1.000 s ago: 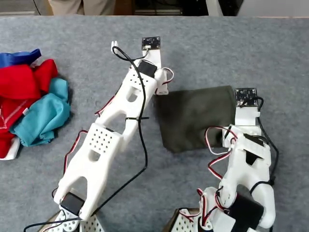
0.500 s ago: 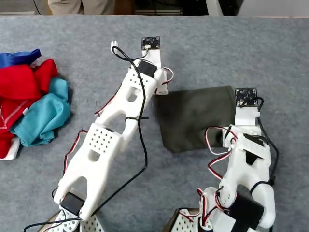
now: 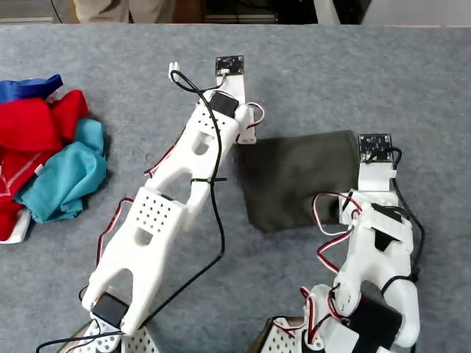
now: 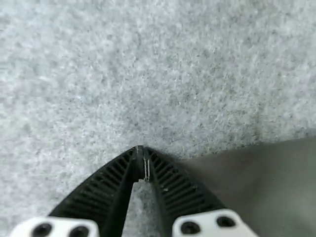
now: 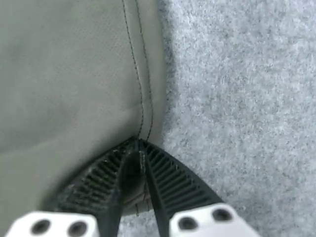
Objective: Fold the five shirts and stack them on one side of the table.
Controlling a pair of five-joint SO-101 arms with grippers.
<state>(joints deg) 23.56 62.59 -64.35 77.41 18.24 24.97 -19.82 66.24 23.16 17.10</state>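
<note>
A dark olive shirt (image 3: 302, 180) lies folded flat in the middle of the table. My left gripper (image 4: 143, 152) is shut, its tips down on the grey table right beside the olive shirt's (image 4: 266, 190) far left corner, with nothing between the fingers. At the right-hand hem of the olive shirt (image 5: 74, 74) my right gripper (image 5: 138, 144) is shut, with the stitched edge running into its tips. A loose pile of red (image 3: 29, 132), teal (image 3: 66, 173) and blue (image 3: 26, 87) shirts sits at the table's left edge.
The left arm (image 3: 176, 198) stretches diagonally from the near edge to the shirt's corner. The right arm (image 3: 372, 243) stands at the near right. Grey carpet-like tabletop (image 3: 353, 81) spreads open beyond and to the right of the olive shirt.
</note>
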